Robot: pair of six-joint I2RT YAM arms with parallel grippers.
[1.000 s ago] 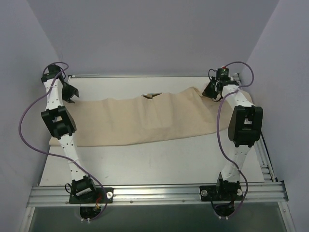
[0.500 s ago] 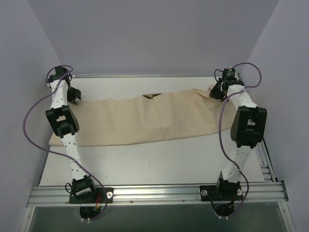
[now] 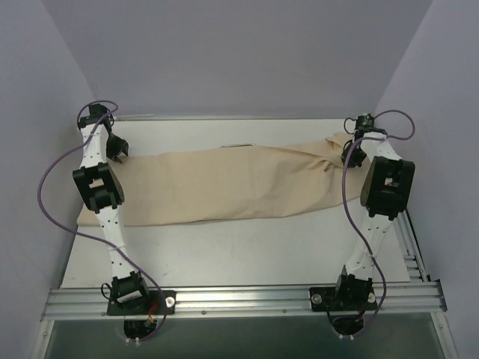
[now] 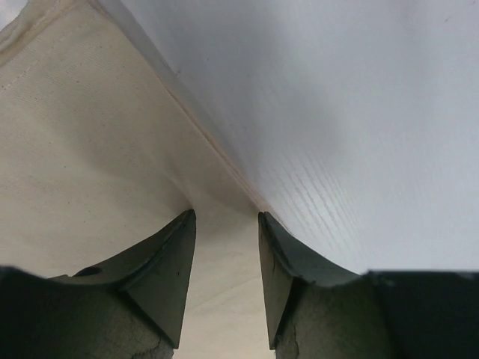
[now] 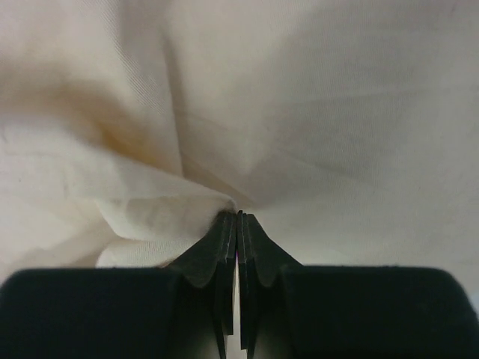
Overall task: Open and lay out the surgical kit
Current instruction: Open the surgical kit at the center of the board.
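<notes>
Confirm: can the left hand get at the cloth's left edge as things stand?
Probably yes. The left hand is open, and the cloth edge runs straight into the gap between its fingers. Nothing lies over that edge, only bare table beside it.

Bright, even light casts only faint shadows beside the cloth wrap (image 3: 224,183), whose folds look soft and slightly blurred close up.
</notes>
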